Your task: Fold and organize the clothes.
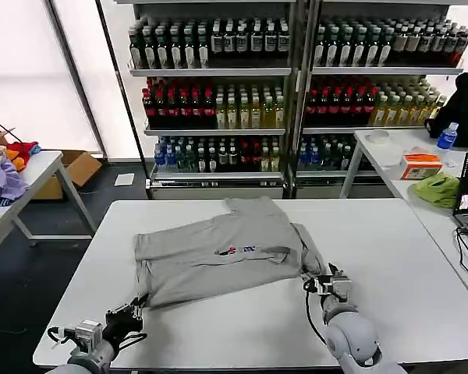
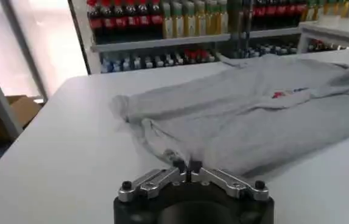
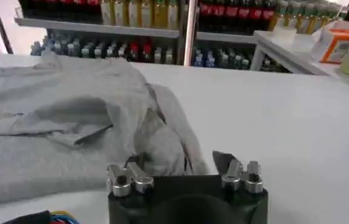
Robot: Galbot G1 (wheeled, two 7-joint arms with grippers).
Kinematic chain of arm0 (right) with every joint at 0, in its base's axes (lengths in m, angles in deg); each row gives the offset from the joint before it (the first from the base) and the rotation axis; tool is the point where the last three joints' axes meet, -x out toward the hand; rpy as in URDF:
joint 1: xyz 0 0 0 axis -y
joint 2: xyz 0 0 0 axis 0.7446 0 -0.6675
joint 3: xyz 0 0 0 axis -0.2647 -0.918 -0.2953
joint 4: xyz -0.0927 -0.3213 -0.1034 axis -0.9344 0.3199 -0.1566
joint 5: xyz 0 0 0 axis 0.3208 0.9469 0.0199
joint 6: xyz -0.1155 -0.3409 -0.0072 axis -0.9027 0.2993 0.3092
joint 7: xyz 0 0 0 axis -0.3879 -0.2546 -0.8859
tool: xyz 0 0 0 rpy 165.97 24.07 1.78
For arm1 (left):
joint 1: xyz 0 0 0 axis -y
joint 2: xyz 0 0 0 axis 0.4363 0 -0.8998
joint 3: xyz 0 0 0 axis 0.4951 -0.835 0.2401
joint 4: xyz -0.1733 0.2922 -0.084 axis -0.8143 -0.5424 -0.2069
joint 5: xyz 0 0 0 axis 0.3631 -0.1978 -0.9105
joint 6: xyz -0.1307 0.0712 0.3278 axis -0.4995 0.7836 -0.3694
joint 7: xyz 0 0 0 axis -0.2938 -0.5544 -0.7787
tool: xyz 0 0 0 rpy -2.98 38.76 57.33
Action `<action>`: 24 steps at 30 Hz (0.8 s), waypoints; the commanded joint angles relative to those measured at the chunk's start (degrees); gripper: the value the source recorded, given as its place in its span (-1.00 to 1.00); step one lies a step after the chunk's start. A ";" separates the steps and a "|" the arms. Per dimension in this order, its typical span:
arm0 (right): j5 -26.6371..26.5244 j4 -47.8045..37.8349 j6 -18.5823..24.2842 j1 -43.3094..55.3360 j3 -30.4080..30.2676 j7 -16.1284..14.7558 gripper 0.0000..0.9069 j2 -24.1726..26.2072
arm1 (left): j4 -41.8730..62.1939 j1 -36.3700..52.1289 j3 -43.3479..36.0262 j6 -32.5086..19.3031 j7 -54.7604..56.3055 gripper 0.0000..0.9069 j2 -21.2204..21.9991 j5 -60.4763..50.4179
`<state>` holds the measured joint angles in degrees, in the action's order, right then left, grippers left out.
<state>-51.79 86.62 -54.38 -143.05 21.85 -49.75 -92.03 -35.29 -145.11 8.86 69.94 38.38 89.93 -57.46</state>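
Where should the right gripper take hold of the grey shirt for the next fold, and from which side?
Probably the loose sleeve edge on the grey shirt at its robot-right side, just ahead of the right gripper. Come in low from the table's near edge: there the fabric bunches in a raised ridge, easier to pinch than the flat body. The left gripper sits shut at the near-left hem corner.

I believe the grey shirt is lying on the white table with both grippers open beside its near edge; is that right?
Not quite: the left gripper is shut on the grey shirt, as the left wrist view shows. The right gripper is open, and the shirt does lie on the white table.
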 commanded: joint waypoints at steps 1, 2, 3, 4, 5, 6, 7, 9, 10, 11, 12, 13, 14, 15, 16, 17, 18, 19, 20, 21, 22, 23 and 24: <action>-0.02 -3.97 -0.06 1.74 -0.75 -0.28 -1.00 -0.44 | 0.32 0.02 0.09 -0.05 -0.07 -0.98 0.07 -0.10; -0.09 -3.84 -0.04 1.56 -0.78 -0.34 -1.00 -0.46 | 0.31 0.03 0.13 -0.05 -0.08 -0.98 0.05 -0.10; -0.18 -3.77 -0.01 1.52 -0.77 -0.34 -1.00 -0.46 | 0.25 0.01 0.18 -0.05 -0.09 -0.98 0.04 -0.08; -0.46 -3.58 0.02 1.31 -0.80 -0.37 -1.00 -0.48 | 0.16 0.00 0.25 -0.05 -0.10 -0.98 -0.01 -0.09; -1.21 -3.37 -0.04 1.11 -0.78 -0.31 -1.00 -0.53 | 0.03 -0.04 0.30 -0.05 -0.09 -0.98 -0.01 -0.09; -1.64 -3.31 -0.07 1.05 -0.77 -0.28 -1.00 -0.53 | -0.02 -0.07 0.34 -0.05 -0.09 -0.98 -0.01 -0.09; -2.36 -3.20 -0.11 0.82 -0.72 -0.29 -1.00 -0.56 | -0.17 -0.12 0.36 -0.05 -0.13 -0.98 0.02 -0.08; -2.57 -3.26 -0.05 0.54 -0.64 -0.35 -1.00 -0.58 | -0.21 -0.19 0.41 -0.04 -0.16 -0.98 0.07 -0.13; -2.59 -3.20 0.08 0.22 -0.59 -0.44 -1.00 -0.57 | -0.17 -0.24 0.46 -0.04 -0.20 -0.98 0.07 -0.16; -2.63 -3.04 0.14 -0.05 -0.49 -0.50 -1.00 -0.56 | -0.16 -0.31 0.51 -0.04 -0.28 -0.98 0.07 -0.19; -2.70 -2.84 0.21 -0.23 -0.40 -0.54 -1.00 -0.53 | -0.11 -0.34 0.55 -0.04 -0.32 -0.98 0.04 -0.19; -2.96 -2.34 0.42 -0.64 -0.15 -0.49 -1.00 -0.53 | -0.02 -0.37 0.64 -0.06 -0.38 -0.98 0.03 -0.21; -2.98 -2.08 0.53 -1.01 0.01 -0.42 -1.00 -0.52 | 0.03 -0.39 0.70 -0.09 -0.47 -0.98 0.00 -0.22; -2.97 -1.43 0.59 -1.24 0.14 -0.35 -1.00 -0.47 | 0.08 -0.38 0.73 -0.09 -0.51 -0.98 -0.02 -0.22; -2.87 -0.10 0.70 -1.95 0.37 -0.13 -1.00 -0.25 | 0.24 -0.38 0.74 -0.12 -0.58 -0.98 -0.05 -0.28; -2.78 1.23 0.78 -2.61 0.54 0.01 -1.00 0.00 | 0.32 -0.43 0.75 -0.17 -0.68 -0.98 -0.11 -0.38; -2.77 2.91 0.83 -3.43 0.70 0.23 -1.00 0.32 | 0.32 -0.51 0.75 -0.25 -0.81 -0.98 -0.16 -0.49; -2.65 4.42 0.86 -4.17 0.92 0.63 -1.00 0.61 | 0.25 -0.68 0.80 -0.30 -0.99 -0.98 -0.19 -0.51; -2.56 6.22 0.86 -5.09 1.16 0.98 -1.00 0.96 | 0.04 -0.85 0.88 -0.38 -1.06 -0.98 -0.23 -0.51; -2.58 7.51 0.86 -5.75 1.34 1.32 -1.00 1.29 | -0.33 -1.18 0.97 -0.51 -1.18 -0.98 -0.34 -0.50; -2.55 9.75 0.84 -6.97 1.54 1.90 -1.00 1.58 | -0.46 -1.41 1.02 -0.55 -1.21 -0.98 -0.37 -0.53; -2.38 11.30 0.84 -7.97 1.72 2.39 -1.00 1.74 | -0.91 -1.85 1.09 -0.69 -1.22 -0.98 -0.44 -0.59; -2.36 12.76 0.80 -9.15 1.95 2.87 -1.00 1.87 | -1.28 -2.32 1.15 -0.88 -1.33 -0.98 -0.58 -0.79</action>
<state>-53.80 92.47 -53.81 -148.97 23.55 -47.74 -90.78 -35.87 -146.60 10.05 69.10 37.10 89.31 -58.19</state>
